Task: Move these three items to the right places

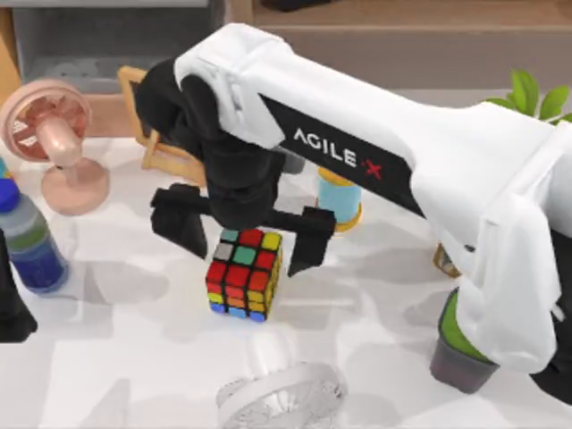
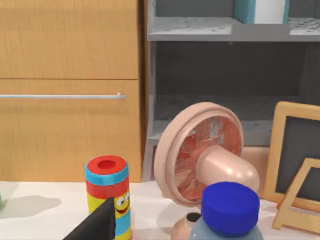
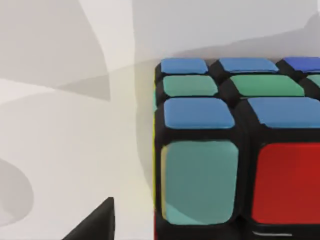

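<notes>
The puzzle cube [image 1: 243, 273] stands on the white table just left of centre, with red, green, yellow, blue and orange squares between black edges. My right gripper [image 1: 248, 234] hangs open straight over it, one black finger on each side of the cube's far edge and neither touching it. The right wrist view has the cube [image 3: 240, 150] close up beside one fingertip [image 3: 95, 222]. My left gripper [image 1: 11, 313] is parked at the table's left edge, with one fingertip [image 2: 97, 222] in its wrist view.
A pink fan [image 1: 49, 125] and a blue-capped bottle [image 1: 27, 237] stand at the left. A white fan [image 1: 281, 393] lies near the front edge. A wooden-framed board [image 1: 156, 147] and a blue and yellow cylinder [image 1: 341, 198] stand behind the cube, and a potted plant [image 1: 460, 353] at the right.
</notes>
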{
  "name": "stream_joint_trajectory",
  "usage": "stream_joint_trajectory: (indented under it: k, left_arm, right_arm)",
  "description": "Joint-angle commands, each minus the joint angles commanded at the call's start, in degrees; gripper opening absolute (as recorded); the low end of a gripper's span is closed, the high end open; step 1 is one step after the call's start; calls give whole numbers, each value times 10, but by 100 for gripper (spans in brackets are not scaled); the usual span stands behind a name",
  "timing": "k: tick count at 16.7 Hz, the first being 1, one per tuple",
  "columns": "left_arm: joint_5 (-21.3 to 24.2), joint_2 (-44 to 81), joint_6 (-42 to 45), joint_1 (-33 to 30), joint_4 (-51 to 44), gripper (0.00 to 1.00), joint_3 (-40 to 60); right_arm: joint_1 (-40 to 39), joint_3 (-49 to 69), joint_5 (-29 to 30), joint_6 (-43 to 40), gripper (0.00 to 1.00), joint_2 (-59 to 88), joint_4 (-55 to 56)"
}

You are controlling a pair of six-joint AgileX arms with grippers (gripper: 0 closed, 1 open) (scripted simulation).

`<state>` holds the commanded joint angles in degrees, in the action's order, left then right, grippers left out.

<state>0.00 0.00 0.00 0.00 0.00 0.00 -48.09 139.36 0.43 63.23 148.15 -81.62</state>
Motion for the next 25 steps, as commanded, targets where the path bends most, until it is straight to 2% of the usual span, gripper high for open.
stream_joint_trajectory:
  k: [7, 20, 25]
  left_arm:
    - [0, 0, 0, 0, 0, 100, 0]
    - [0, 0, 0, 0, 0, 100, 0]
    - [0, 0, 0, 0, 0, 100, 0]
  right_arm:
    - [-1, -39, 0, 1, 100, -10, 32]
    - [-1, -39, 0, 1, 2, -10, 32]
    - [-1, -39, 0, 1, 0, -10, 32]
